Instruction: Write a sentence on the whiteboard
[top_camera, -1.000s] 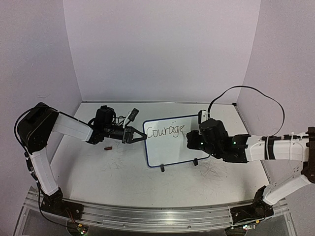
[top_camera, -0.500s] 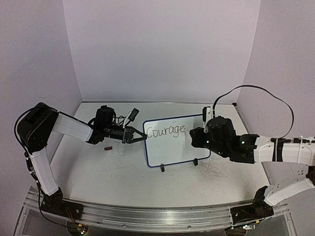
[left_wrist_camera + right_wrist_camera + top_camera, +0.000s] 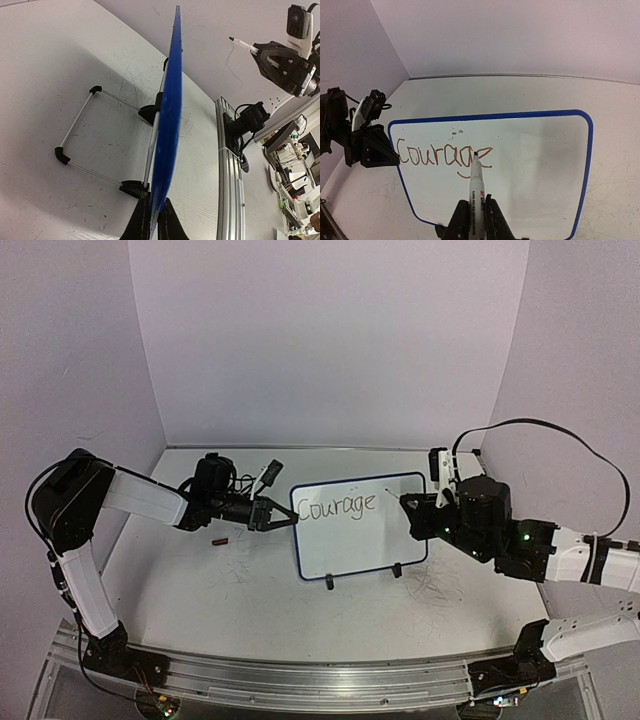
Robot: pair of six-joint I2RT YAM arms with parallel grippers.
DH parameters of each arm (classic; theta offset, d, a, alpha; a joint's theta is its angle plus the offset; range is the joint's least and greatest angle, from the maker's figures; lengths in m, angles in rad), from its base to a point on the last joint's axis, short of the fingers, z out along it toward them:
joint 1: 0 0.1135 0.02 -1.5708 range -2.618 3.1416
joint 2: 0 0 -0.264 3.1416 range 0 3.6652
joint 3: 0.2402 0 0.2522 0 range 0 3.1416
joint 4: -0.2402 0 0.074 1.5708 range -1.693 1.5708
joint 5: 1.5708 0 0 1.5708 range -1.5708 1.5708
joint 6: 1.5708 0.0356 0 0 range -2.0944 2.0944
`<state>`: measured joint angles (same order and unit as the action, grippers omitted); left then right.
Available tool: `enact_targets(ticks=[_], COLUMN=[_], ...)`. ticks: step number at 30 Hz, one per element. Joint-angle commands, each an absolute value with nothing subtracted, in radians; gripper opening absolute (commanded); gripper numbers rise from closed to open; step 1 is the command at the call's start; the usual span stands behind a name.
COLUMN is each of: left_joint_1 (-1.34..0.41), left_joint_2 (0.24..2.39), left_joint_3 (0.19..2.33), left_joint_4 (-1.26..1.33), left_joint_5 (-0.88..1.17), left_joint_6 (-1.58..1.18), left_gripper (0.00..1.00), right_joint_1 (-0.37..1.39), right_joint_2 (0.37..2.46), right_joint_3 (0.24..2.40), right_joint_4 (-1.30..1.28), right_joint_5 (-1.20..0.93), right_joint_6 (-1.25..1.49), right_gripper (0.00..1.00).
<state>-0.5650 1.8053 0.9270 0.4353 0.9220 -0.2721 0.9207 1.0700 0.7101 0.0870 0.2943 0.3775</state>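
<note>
Sentence [image 3: 336, 507] reads only "Courage". Left hand [image 3: 285, 521] clamps left edge of whiteboard [image 3: 355, 545], upright mid-counter [image 3: 230, 590]. Right hand [image 3: 404, 505] grips marker [image 3: 476, 182], tip clear of board. Next, probably: touch down, start next word.

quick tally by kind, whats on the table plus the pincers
whiteboard: 1
marker: 1
small reddish-brown piece: 1
pincers: 2 (left pincer clamped on the whiteboard's edge, right pincer clamped on the marker)
total: 5
</note>
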Motion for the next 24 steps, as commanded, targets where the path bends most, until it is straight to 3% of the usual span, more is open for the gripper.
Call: enact_targets(ticks=[1,24], left_joint_1=[-0.566,-0.568], left_joint_2=[1.770,1.760], left_joint_3=[0.960,0.949], left_joint_4=[0.304,0.247], left_joint_5=[0.911,0.865], left_joint_6=[-0.249,-0.193], left_gripper=[0.00,0.00], right_joint_1=[0.917,0.910], right_joint_2=[1.061,1.110], right_joint_3=[0.726,0.795], right_joint_4=[0.080,-0.063], right_joint_5=[0.305,0.397], right_joint_6=[0.298,0.401], right_gripper=[0.00,0.00])
